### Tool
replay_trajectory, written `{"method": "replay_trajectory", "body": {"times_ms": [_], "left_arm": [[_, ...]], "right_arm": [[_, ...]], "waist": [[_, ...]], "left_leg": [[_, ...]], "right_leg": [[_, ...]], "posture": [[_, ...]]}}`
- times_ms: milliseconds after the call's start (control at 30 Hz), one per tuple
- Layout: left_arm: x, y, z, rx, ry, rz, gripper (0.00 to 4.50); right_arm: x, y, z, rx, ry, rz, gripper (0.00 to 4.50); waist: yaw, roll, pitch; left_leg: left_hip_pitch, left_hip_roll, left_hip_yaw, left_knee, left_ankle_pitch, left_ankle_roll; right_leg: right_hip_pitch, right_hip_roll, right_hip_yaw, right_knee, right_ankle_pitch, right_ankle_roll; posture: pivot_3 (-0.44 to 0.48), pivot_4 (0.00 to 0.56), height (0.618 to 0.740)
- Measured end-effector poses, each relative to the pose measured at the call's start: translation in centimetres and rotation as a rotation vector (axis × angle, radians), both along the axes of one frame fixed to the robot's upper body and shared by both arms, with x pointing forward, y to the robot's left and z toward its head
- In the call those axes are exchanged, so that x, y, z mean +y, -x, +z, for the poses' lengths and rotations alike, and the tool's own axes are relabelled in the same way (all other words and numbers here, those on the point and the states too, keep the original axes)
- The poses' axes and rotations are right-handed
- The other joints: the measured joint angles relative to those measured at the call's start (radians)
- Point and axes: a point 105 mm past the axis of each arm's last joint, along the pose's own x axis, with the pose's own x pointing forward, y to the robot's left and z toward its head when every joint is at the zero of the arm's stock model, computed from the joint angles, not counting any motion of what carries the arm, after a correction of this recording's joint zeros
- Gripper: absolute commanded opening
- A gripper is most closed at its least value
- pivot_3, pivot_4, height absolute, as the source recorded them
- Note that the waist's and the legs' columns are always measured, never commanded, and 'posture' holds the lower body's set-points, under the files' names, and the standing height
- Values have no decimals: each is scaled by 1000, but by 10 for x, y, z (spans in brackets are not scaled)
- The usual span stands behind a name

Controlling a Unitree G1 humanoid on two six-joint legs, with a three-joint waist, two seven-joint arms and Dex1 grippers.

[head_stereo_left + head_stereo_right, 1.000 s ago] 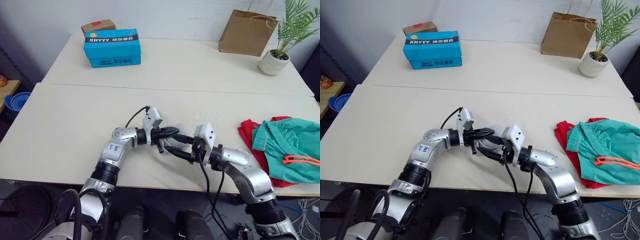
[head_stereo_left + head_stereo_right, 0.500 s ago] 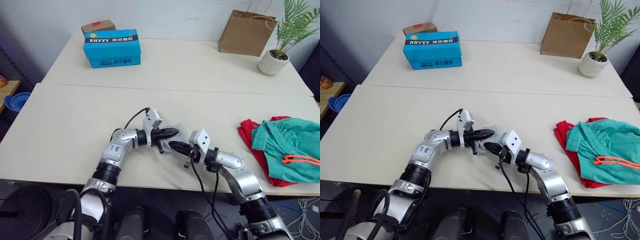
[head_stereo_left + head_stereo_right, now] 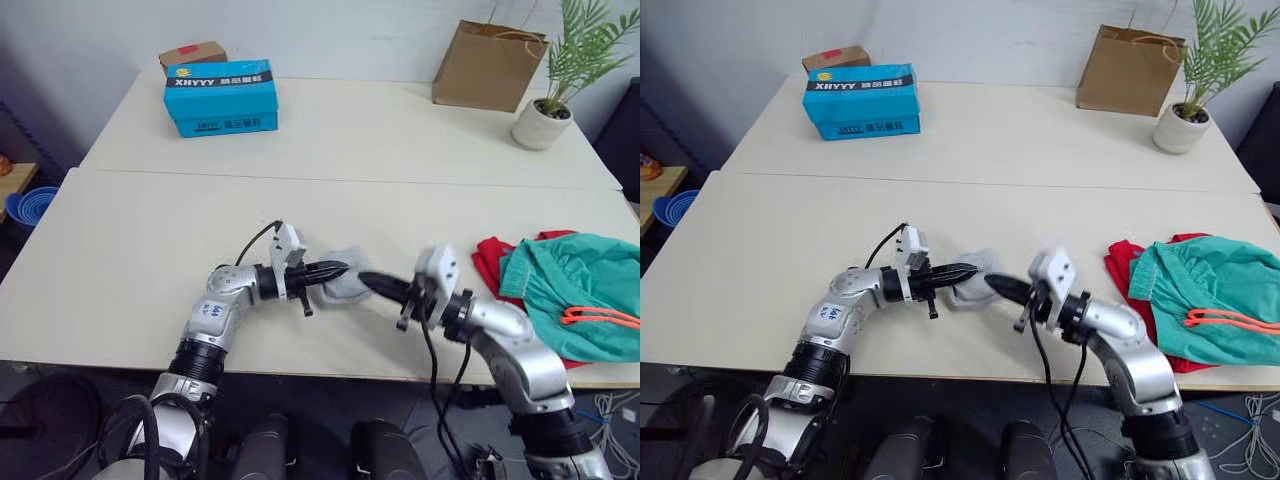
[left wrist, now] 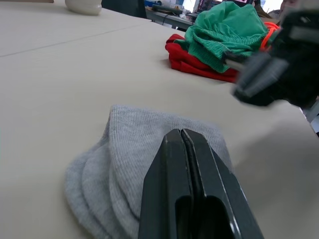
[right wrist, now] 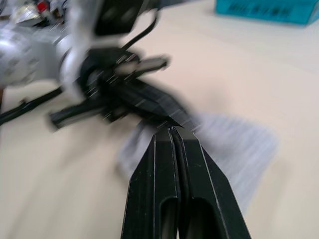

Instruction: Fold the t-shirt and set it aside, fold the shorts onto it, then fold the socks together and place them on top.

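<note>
The socks (image 4: 124, 149), a small grey knit pair stacked flat, lie near the table's front edge at the middle. My left gripper (image 3: 341, 268) is shut, its fingertips resting on top of the socks with no fabric seen between them. From the right, my right gripper (image 3: 363, 279) is shut and empty, its tip just beside the socks' right edge. The red t-shirt (image 3: 494, 262) lies bunched at the right edge of the table. The teal-green shorts (image 3: 570, 285) with an orange drawstring sit on top of it.
A blue box (image 3: 221, 95) and a small brown box (image 3: 192, 52) stand at the far left. At the far right are a brown paper bag (image 3: 486, 65) and a potted plant (image 3: 545, 115). Blue bowls (image 3: 15, 205) sit off the table's left side.
My right gripper has drawn back to the right, off the socks, and its arm has swung out rightward. The left gripper stays on the socks.
</note>
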Motion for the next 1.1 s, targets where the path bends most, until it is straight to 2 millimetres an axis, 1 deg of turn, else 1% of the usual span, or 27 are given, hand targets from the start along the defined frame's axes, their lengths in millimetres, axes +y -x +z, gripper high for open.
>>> {"method": "replay_trajectory", "body": {"times_ms": [67, 200, 267, 367, 433, 500, 533, 567, 633, 667, 767, 800, 833, 867, 900, 967, 1067, 1100], "left_arm": [[0, 0, -2, 4, 0, 3, 0], [-7, -1, -10, 12, 6, 14, 0], [-9, -1, -15, 12, -3, 12, 0], [-8, -2, -15, -2, -9, 16, 0], [-6, 0, -12, -20, -8, 2, 0], [-2, 3, -1, -50, 4, -24, 0], [1, 5, 7, -72, 4, -34, 0], [8, 7, 16, -93, 9, -40, 0], [18, 9, 25, -110, 10, -43, 393], [25, 12, 28, -113, 7, -41, 626], [38, 22, 24, -89, 0, -39, 1530], [42, 25, 21, -74, -4, -35, 1869], [44, 27, 18, -65, -5, -28, 2217], [45, 29, 18, -69, -8, -19, 2545], [46, 31, 17, -78, -8, -6, 2880], [49, 36, 17, -87, -7, 3, 3523], [56, 51, 13, -80, 3, -19, 4469], [59, 54, 10, -70, 0, -17, 4469]], "right_arm": [[0, -8, -6, 23, -5, -26, 52], [0, -20, -31, 106, -31, -87, 52], [-1, -24, -37, 119, -55, -110, 52], [-5, -25, -31, 127, -107, -128, 52], [-14, -26, -18, 159, -204, -156, 52], [-26, -26, -8, 200, -270, -171, 425], [-32, -25, -6, 223, -269, -167, 665], [-38, -22, -3, 259, -267, -152, 1015], [-46, -17, 0, 342, -250, -109, 1631], [-49, -16, 1, 403, -217, -86, 2012], [-69, -21, 0, 536, -118, -108, 3014], [-69, -22, -3, 587, -87, -103, 3367], [-66, -23, -8, 641, -62, -95, 3766], [-60, -23, -15, 701, -39, -85, 4058], [-52, -25, -20, 753, -43, -69, 4064], [-40, -32, -16, 809, -62, -51, 4064], [-17, -35, -16, 860, -77, 6, 4064], [-10, -37, -16, 865, -65, 18, 4064]], "waist": [[5, 0, 0], [2, 0, 0], [0, 0, 0], [-1, 0, 0], [-1, 0, 0], [-2, 0, 0], [-2, 0, 0], [-2, 0, 0], [-2, 1, 0], [-4, 1, 1], [-8, 3, 1], [-10, 3, 1], [-12, 3, 1], [-14, 3, 1], [-17, 3, 1], [-27, 3, 1], [-31, 3, 1], [-31, 3, 1]], "left_leg": [[0, -1, -1, 0, 1, 2], [-1, -3, 0, 0, 1, 4], [-2, -3, 1, 0, 1, 5], [-1, -2, 1, 0, 2, 5], [-1, -2, 0, 0, 2, 5], [-2, -2, -1, 0, 2, 5], [-2, -2, -1, 0, 1, 5], [-2, -2, -1, 0, 1, 4], [-2, -2, -1, -1, 1, 4], [-2, -2, -1, -1, 1, 5], [-1, -2, -1, -1, 1, 5], [-1, -1, -1, -1, 1, 5], [-1, -1, -1, -1, 1, 4], [-2, -1, -1, -1, 1, 4], [-2, -1, -1, -1, 1, 4], [-2, -1, 0, -1, 2, 4], [-1, 0, 0, -2, 2, 4], [-1, 0, 0, -2, 2, 3]], "right_leg": [[0, -1, 0, 0, 0, 0], [0, -1, -4, 0, 0, 0], [0, 0, -6, 0, 0, 1], [0, -1, -5, 0, 0, 1], [0, -1, -4, 0, 0, 1], [0, -1, -2, 0, 0, 1], [0, -2, -1, -1, 0, 1], [0, -2, -1, -1, 0, 1], [0, -2, 0, -1, 0, 0], [0, -2, 0, -1, 0, 0], [0, -2, -1, -1, 0, 0], [0, -2, -1, -1, 0, 0], [0, -1, -1, -1, 0, 0], [-1, -1, -1, -1, 0, 0], [-1, -2, -1, -1, 0, 0], [0, -1, -1, 0, 0, 0], [-1, -1, -1, 0, 0, 0], [-1, 0, -1, 0, 0, 0]], "posture": [[0, 150, 740], [0, 150, 740], [0, 150, 740], [0, 150, 740], [0, 150, 740], [0, 150, 740], [0, 150, 740], [0, 150, 740], [0, 150, 740], [0, 150, 740], [0, 150, 740], [0, 150, 740], [0, 150, 740], [0, 150, 740], [0, 150, 740], [0, 150, 740], [0, 150, 740], [0, 150, 740]]}}
